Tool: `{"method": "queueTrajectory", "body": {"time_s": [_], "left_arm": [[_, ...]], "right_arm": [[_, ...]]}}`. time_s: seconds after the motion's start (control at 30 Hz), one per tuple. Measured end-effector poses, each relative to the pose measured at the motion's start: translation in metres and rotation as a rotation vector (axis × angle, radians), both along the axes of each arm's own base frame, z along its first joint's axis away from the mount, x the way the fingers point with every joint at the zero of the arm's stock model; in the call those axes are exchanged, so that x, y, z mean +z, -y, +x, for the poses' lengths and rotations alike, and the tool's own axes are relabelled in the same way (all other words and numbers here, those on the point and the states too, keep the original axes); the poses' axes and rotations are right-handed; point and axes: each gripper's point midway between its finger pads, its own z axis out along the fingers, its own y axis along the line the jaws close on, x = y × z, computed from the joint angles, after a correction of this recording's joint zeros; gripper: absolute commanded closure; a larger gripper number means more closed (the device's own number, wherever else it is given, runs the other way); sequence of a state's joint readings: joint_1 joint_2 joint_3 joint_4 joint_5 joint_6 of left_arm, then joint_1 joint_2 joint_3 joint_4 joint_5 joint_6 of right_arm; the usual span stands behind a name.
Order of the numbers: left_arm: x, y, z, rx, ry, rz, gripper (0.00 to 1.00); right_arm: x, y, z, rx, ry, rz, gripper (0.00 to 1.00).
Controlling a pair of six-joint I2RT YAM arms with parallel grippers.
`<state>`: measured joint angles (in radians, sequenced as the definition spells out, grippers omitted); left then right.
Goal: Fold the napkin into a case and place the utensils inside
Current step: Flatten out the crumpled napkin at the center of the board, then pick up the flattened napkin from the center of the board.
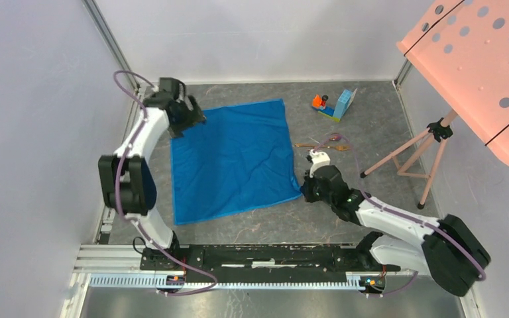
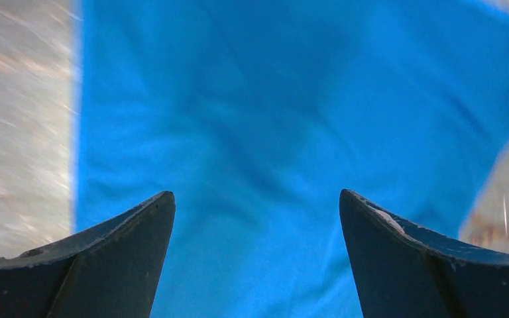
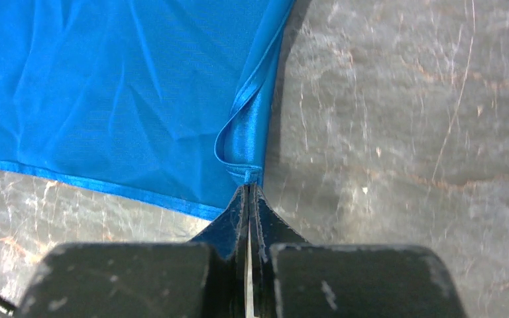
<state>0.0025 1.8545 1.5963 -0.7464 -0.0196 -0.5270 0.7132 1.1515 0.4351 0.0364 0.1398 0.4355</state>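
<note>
Grey, mottled tabletop (image 1: 252, 228) fills the overhead view, closed in by pale walls (image 1: 252, 40). On it the napkin (image 1: 232, 159) lies spread out flat as one bright blue square, left of centre. The left pincer (image 1: 195, 120) sits over the napkin's far left corner, and the right pincer (image 1: 303, 189) is at its near right corner. The utensils (image 1: 321, 144), thin and copper-gold, lie on the bare surface just off the napkin's right edge, beyond the right pincer. Farther back stand some toy blocks (image 1: 335, 105) in orange and light blue. At the right edge a peach perforated panel (image 1: 484, 59) leans on a pink tripod (image 1: 431, 142).

From the left wrist, the two dark fingers (image 2: 106, 265) stand wide apart, so this pincer is released and grasps nothing. Blue cloth spreads beneath and ahead of them, its left edge running straight against the grey surface.

From the right wrist, the jaws are pressed tight together, clenched on the very corner of the napkin. The shiny hem curls up in a small loop right at the tips, and the rest of the cloth lies wrinkled to the left, with bare tabletop to the right.
</note>
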Motion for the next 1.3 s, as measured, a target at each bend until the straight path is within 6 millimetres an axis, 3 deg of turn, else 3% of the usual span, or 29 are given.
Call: {"method": "queueTrajectory", "body": {"time_s": [0.03,0.1,0.13,0.2,0.3,0.43,0.5,0.57,0.73,0.87,1.0,1.3], "left_arm": [[0.005,0.022,-0.021,-0.053,0.01,-0.019,0.0],[0.004,0.067,-0.058,-0.167,0.026,-0.073,0.0],[0.0,0.08,-0.07,-0.2,0.024,-0.093,0.0],[-0.02,0.098,-0.093,-0.232,-0.002,-0.131,0.0],[-0.059,0.105,-0.119,-0.219,-0.087,-0.161,0.0],[-0.08,0.115,-0.124,-0.212,-0.13,-0.184,0.0],[-0.084,0.122,-0.119,-0.212,-0.115,-0.193,0.0],[-0.085,0.127,-0.114,-0.211,-0.105,-0.198,0.0],[-0.1,0.129,-0.094,-0.198,-0.122,-0.168,0.0],[-0.099,0.13,-0.078,-0.171,-0.091,-0.165,0.0],[-0.099,0.131,-0.074,-0.163,-0.07,-0.175,0.0],[-0.098,0.133,-0.068,-0.165,-0.042,-0.182,0.0]], "right_arm": [[0.0,0.003,-0.004,-0.008,0.002,0.018,0.89],[-0.001,0.008,-0.014,-0.017,0.016,0.065,0.61],[-0.003,0.011,-0.018,-0.023,0.022,0.081,0.53],[-0.006,0.019,-0.025,-0.029,0.037,0.094,0.31],[-0.001,0.026,-0.02,-0.048,0.062,0.093,0.19],[-0.006,0.03,-0.014,-0.076,0.001,0.026,0.18],[-0.009,0.028,-0.005,-0.102,-0.069,-0.043,0.24],[-0.009,0.024,0.003,-0.12,-0.114,-0.09,0.38],[-0.01,0.029,0.003,-0.194,-0.158,-0.115,0.41],[-0.007,0.029,-0.003,-0.277,-0.17,-0.08,0.42],[-0.014,0.03,-0.01,-0.369,-0.242,-0.102,0.43],[-0.031,0.021,-0.005,-0.477,-0.373,-0.204,0.45]]}}
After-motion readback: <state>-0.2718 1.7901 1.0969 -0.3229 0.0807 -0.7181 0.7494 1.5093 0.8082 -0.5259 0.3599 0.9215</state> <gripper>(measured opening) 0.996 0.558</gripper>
